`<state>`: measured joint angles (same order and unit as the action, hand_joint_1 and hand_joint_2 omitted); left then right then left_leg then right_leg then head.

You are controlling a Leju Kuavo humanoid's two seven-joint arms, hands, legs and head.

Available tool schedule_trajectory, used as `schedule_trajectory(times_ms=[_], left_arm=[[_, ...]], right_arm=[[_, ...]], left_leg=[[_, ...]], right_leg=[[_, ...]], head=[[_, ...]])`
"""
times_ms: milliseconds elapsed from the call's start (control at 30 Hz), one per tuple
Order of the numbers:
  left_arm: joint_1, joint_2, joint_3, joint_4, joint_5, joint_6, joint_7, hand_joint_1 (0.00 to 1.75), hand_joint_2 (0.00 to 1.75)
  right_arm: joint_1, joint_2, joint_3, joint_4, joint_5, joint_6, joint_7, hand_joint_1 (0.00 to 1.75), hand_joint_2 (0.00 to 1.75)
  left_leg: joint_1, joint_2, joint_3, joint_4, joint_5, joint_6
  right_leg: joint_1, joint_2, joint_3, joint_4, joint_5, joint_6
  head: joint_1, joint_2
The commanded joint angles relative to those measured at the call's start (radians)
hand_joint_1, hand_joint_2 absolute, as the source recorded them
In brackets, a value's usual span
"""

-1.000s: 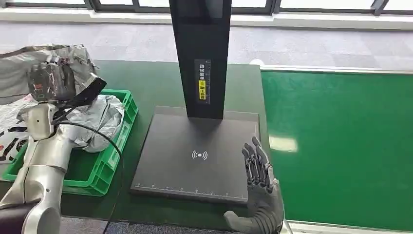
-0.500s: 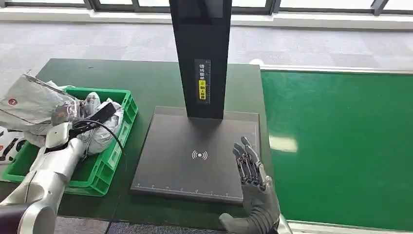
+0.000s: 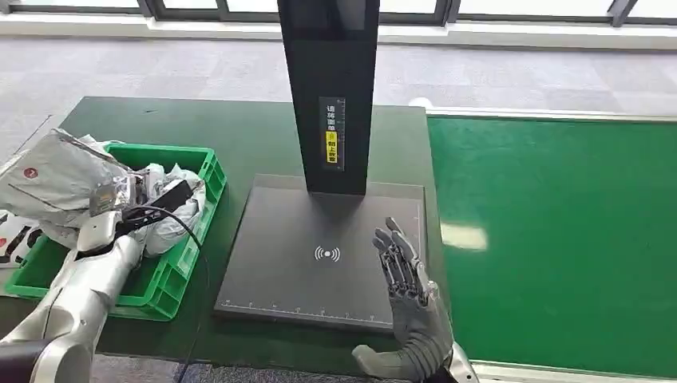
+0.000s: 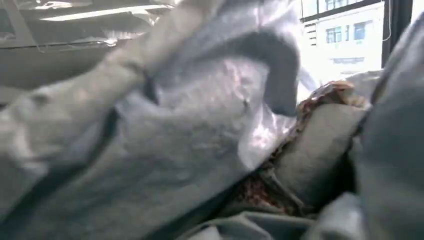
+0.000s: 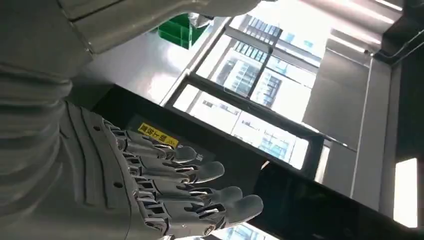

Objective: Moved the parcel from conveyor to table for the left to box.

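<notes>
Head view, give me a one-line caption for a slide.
Left hand lowers among grey parcels in the green crate; open right hand hovers over the black scanner plate.

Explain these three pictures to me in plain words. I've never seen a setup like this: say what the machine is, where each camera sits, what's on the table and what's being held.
This is a humanoid robot with two silver arms. The wide picture looks down from its head; the other two come from cameras at its wrists.

On the dark green table stands a black scanning plate with a tall black post. To the left is a green crate holding grey plastic parcels. To the right lies a green conveyor.

The left hand is down among the parcels; crumpled grey plastic hides its fingers, so I cannot tell whether it grips one. The right hand hovers open over the plate, holding nothing.
</notes>
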<state>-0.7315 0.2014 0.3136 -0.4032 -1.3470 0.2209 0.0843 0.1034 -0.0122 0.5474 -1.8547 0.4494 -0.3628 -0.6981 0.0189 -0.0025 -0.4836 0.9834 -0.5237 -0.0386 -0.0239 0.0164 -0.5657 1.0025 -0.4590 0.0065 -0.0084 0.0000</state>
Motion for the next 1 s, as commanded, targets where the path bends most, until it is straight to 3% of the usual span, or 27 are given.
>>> schedule_trajectory(times_ms=[33,133,300,333,367,433,500,600,633,733,767,867,1000], left_arm=[[0.047,-0.047,0.083,-0.014,0.07,0.162,-0.077,0.0,0.0],[0.085,-0.1,0.183,-0.155,0.259,0.292,-0.268,0.0,0.0],[0.119,-0.125,0.198,-0.222,0.341,0.291,-0.326,0.0,0.0],[0.13,-0.151,0.231,-0.271,0.435,0.308,-0.4,0.0,0.0],[0.195,-0.217,0.251,-0.37,0.663,0.271,-0.573,0.0,0.0],[0.32,-0.329,0.176,-0.498,0.795,0.315,-0.614,0.0,0.0],[0.372,-0.382,0.128,-0.55,0.878,0.393,-0.649,0.0,0.0],[0.402,-0.41,0.107,-0.589,0.967,0.477,-0.676,0.0,0.0],[0.405,-0.411,0.108,-0.593,0.97,0.477,-0.679,0.0,0.0],[0.403,-0.446,0.171,-0.623,0.936,0.477,-0.704,0.0,0.0],[0.378,-0.493,0.278,-0.635,0.867,0.477,-0.737,0.0,0.0],[0.35,-0.523,0.398,-0.634,0.818,0.477,-0.782,0.0,0.0],[0.375,-0.505,0.352,-0.643,0.914,0.477,-0.782,0.0,0.0]], right_arm=[[-0.003,0.028,-0.055,0.022,0.01,-0.006,0.0,0.0,1.75],[0.009,0.022,-0.05,0.02,0.012,-0.025,0.0,0.0,1.75],[0.01,0.014,-0.036,0.025,0.009,-0.044,0.0,0.0,1.75],[0.01,0.014,-0.034,0.026,0.007,-0.045,0.0,0.0,1.75],[0.0,0.013,-0.021,0.037,0.011,-0.048,0.0,0.0,1.75],[-0.03,0.032,-0.021,0.063,0.016,-0.037,0.0,0.0,1.75],[-0.057,0.034,-0.029,0.079,0.0,-0.029,0.0,0.0,1.75],[-0.084,0.035,-0.031,0.098,-0.019,-0.025,0.0,0.0,1.75],[-0.086,0.036,-0.03,0.1,-0.02,-0.025,0.0,0.0,1.75],[-0.093,0.04,-0.021,0.107,-0.018,-0.025,0.0,0.0,1.75],[-0.088,0.041,-0.008,0.11,-0.013,-0.033,0.0,0.0,1.75],[-0.072,0.026,0.023,0.101,-0.014,-0.078,0.0,0.0,1.75],[-0.06,0.026,0.036,0.091,-0.012,-0.101,0.0,0.0,1.75]], left_leg=[[0.0,0.0,0.001,-0.003,0.001,0.002],[0.0,-0.002,0.004,-0.001,0.001,0.002],[0.0,-0.004,0.007,-0.001,0.001,0.002],[0.0,-0.004,0.007,-0.001,0.001,0.002],[0.0,-0.003,0.007,-0.002,0.002,0.002],[-0.001,-0.004,0.008,-0.004,0.003,0.003],[-0.002,-0.003,0.009,-0.005,0.002,0.004],[-0.006,-0.002,0.01,-0.005,0.001,0.004],[-0.006,-0.001,0.003,-0.002,-0.002,0.005],[-0.006,-0.002,0.003,-0.003,-0.002,0.007],[-0.007,-0.005,0.004,-0.002,-0.003,0.007],[-0.007,-0.008,0.005,-0.002,-0.003,0.007],[-0.005,-0.005,0.003,-0.001,-0.003,0.007]], right_leg=[[0.0,-0.001,0.001,-0.003,0.001,-0.001],[0.0,-0.003,-0.001,-0.002,0.001,-0.001],[0.001,-0.005,0.001,-0.003,0.0,-0.001],[0.001,-0.004,0.001,-0.002,0.0,-0.001],[0.001,-0.004,0.001,-0.004,0.001,-0.001],[0.0,-0.005,0.002,-0.007,0.002,-0.001],[-0.001,-0.004,0.003,-0.007,0.002,0.0],[-0.005,-0.003,0.004,-0.006,0.001,0.001],[-0.005,-0.001,0.004,-0.003,-0.001,0.002],[-0.005,-0.004,0.006,-0.006,-0.002,0.004],[-0.006,-0.006,0.008,-0.004,-0.004,0.005],[-0.006,-0.01,0.011,-0.005,-0.004,0.005],[-0.004,-0.008,0.007,-0.004,-0.003,0.004]], head=[[0.0,0.0],[0.0,0.0],[0.0,0.0],[0.0,0.0],[0.0,0.0],[0.0,0.0],[0.0,0.0],[0.0,0.0],[0.0,0.0],[0.0,0.0],[0.0,0.0],[0.0,0.0],[0.0,0.0]])
